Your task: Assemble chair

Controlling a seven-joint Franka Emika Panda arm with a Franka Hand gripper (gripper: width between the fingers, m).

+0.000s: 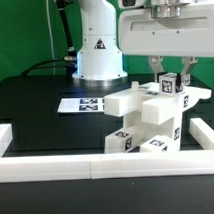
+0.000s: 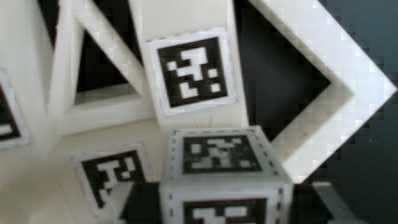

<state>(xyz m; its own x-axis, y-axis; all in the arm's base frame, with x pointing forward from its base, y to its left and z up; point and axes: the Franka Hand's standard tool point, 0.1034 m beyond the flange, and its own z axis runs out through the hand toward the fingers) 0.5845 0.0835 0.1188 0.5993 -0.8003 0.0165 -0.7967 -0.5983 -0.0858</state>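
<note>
My gripper (image 1: 177,75) hangs at the exterior view's right, its fingers closed on either side of a small white cube (image 1: 174,86) with square tags. The cube sits at the top of the partly joined white chair (image 1: 144,122), a chunky stack of tagged slabs and blocks. In the wrist view the cube (image 2: 221,160) fills the space between my dark fingers (image 2: 150,200), with my gripper (image 2: 231,208) round it. Beyond it stand a tagged upright post (image 2: 189,68) and angled white frame pieces (image 2: 331,92) of the chair.
The marker board (image 1: 83,104) lies flat on the black table at the chair's left in the exterior view. A long white border rail (image 1: 87,168) runs along the front and both sides. The robot's white base (image 1: 97,50) stands behind.
</note>
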